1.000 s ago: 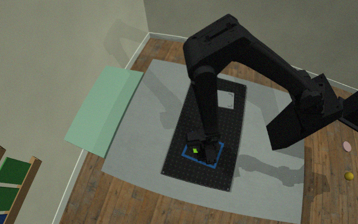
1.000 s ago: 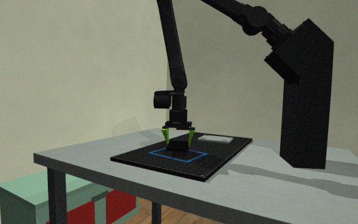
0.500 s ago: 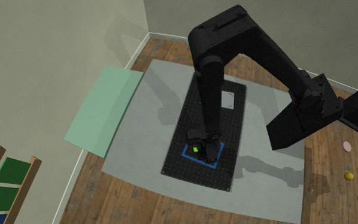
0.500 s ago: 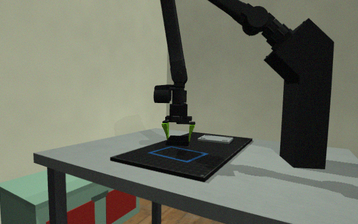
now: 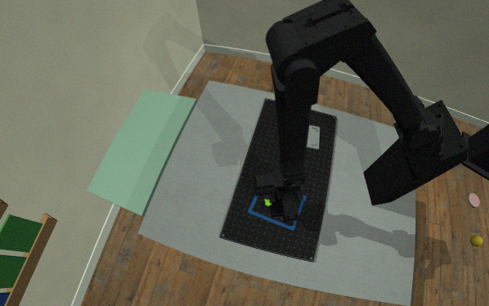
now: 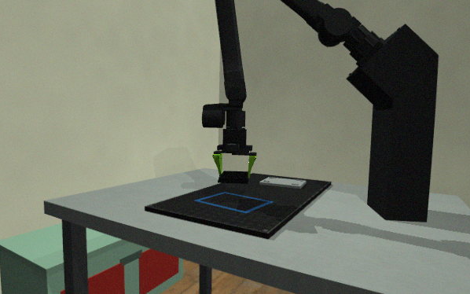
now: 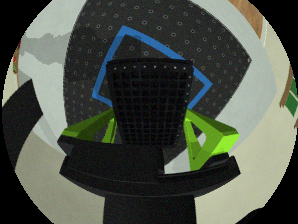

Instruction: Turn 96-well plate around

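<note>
My gripper point(image 6: 234, 170) with green fingers is shut on the black 96-well plate point(image 6: 233, 177) and holds it level, lifted above the deck. In the wrist view the plate point(image 7: 148, 106) sits between the green fingers, with the blue taped outline of bench spot B1 below it. In the top view the plate point(image 5: 280, 205) hangs over B1. In the exterior view B1 point(image 6: 233, 202) lies in front of and below the plate. The white plate nest N1 point(image 6: 283, 182) stands bare at the far end of the black deck, also in the top view point(image 5: 313, 137). I cannot make out the plate's cut corner.
The black perforated deck point(image 6: 241, 204) lies on the grey table point(image 6: 328, 236). The arm's tall black base column point(image 6: 402, 130) stands on the table at the right. A green cabinet point(image 6: 53, 255) stands below to the left. A small yellow ball and a flat pink disc lie on the floor.
</note>
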Available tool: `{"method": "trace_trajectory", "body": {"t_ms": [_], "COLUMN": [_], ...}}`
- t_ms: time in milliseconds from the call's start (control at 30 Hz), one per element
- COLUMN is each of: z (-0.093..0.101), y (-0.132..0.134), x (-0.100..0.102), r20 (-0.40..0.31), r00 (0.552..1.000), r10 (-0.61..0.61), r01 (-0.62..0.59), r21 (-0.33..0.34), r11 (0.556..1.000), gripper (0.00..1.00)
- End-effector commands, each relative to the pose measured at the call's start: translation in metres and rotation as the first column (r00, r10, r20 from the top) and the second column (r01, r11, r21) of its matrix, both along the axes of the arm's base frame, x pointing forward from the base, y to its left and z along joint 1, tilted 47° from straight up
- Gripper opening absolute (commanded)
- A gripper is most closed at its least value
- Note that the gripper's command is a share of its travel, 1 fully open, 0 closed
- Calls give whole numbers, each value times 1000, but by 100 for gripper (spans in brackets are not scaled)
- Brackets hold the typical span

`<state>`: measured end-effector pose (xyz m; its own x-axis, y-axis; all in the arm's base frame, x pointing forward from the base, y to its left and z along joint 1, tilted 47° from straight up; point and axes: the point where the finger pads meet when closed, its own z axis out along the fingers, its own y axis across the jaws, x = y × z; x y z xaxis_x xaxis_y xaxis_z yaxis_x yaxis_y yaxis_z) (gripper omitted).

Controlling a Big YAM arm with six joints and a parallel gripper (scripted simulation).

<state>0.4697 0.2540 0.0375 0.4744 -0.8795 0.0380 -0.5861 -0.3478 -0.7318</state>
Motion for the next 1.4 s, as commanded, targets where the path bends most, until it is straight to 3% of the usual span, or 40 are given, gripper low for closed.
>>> {"method": "trace_trajectory", "body": {"t_ms": [0, 800, 833, 967, 1067, 1367], "z": [11, 10, 17, 12, 11, -17], "y": [1, -2, -10, -23, -26, -56], "x": [-11, -8, -5, -4, -4, -6], "r20": [3, 7, 10, -42, -57, -225], "r00": [1000, 1000, 999, 992, 988, 923], "r10": [6, 3, -36, -122, -143, -312], "r01": [-6, -3, 36, 127, 150, 370], "r21": [10, 6, 48, 133, 153, 290], "r11": [1000, 1000, 998, 983, 977, 883], "gripper": [0, 0, 0, 0, 0, 0]}}
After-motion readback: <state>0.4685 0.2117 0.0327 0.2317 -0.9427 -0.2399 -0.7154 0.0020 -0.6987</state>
